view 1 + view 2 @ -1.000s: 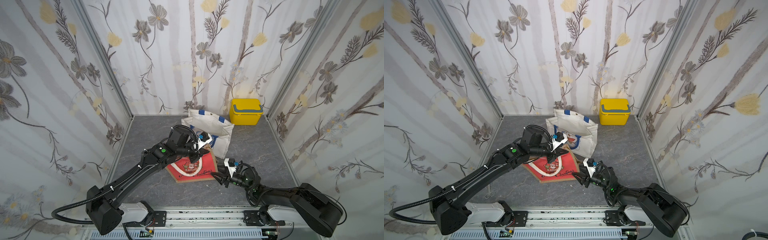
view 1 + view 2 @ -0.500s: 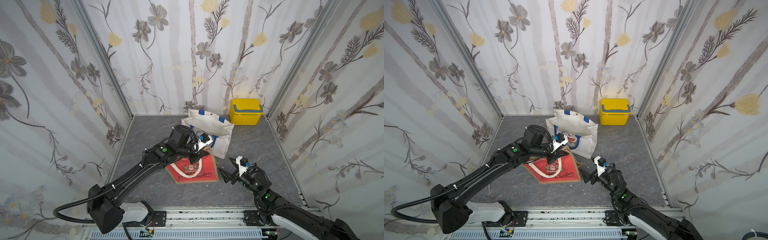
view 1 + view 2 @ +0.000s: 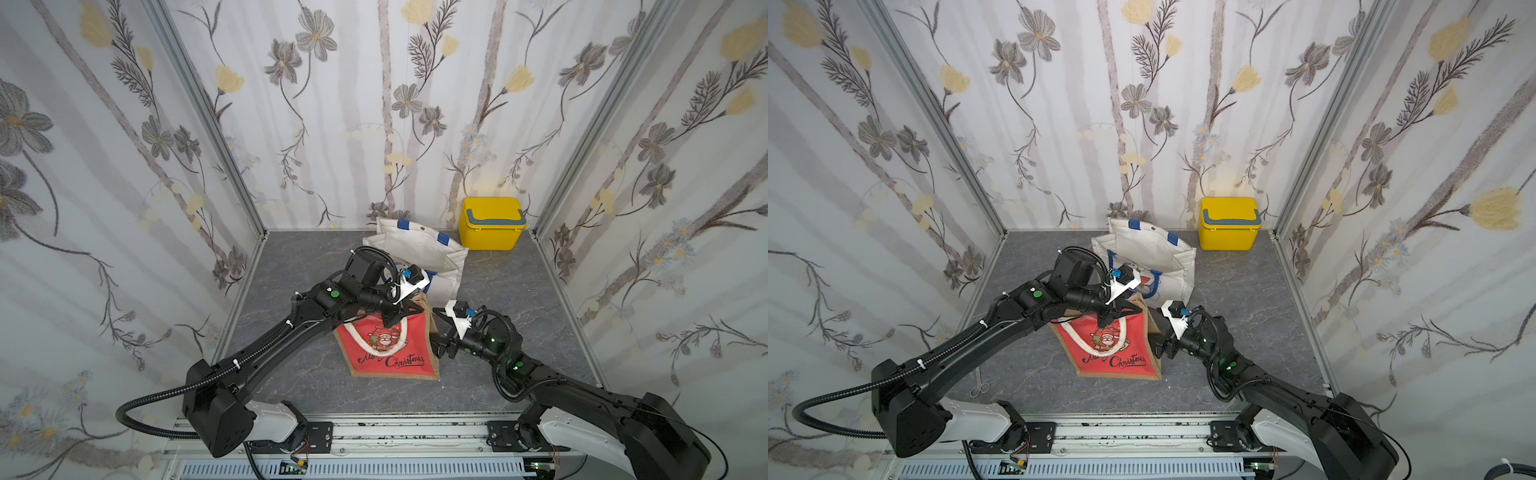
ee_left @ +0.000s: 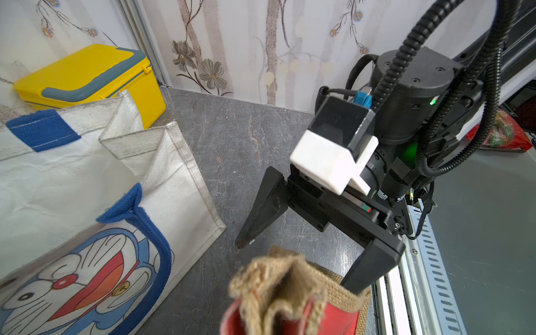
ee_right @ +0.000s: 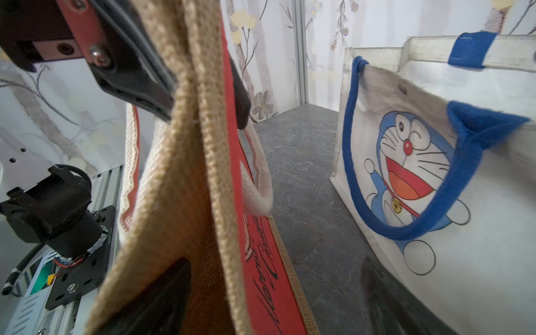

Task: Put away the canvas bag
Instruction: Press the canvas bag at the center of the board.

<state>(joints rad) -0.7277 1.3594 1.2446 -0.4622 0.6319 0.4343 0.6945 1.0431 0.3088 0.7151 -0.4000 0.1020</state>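
Note:
The red canvas bag (image 3: 386,353) (image 3: 1113,353) has burlap trim, white handles and a Christmas print. It hangs tilted, its bottom on the grey floor. My left gripper (image 3: 397,318) (image 3: 1106,318) is shut on its top rim, and its black fingers (image 5: 136,78) pinch the burlap in the right wrist view. My right gripper (image 3: 440,332) (image 3: 1158,336) (image 4: 295,265) is open at the bag's right side. One finger sits behind the burlap side panel (image 5: 174,203) and the other stands apart over the floor.
A white Doraemon tote (image 3: 419,253) (image 3: 1154,249) (image 5: 435,174) with blue handles stands open just behind the red bag. A yellow lidded box (image 3: 491,224) (image 3: 1229,224) sits in the back right corner. Scissors (image 3: 980,384) lie on the floor at the front left. Walls enclose three sides.
My right gripper pulled back to the right and opened, then came back wide open against the red bag's right side. The left gripper kept its grip on the rim.

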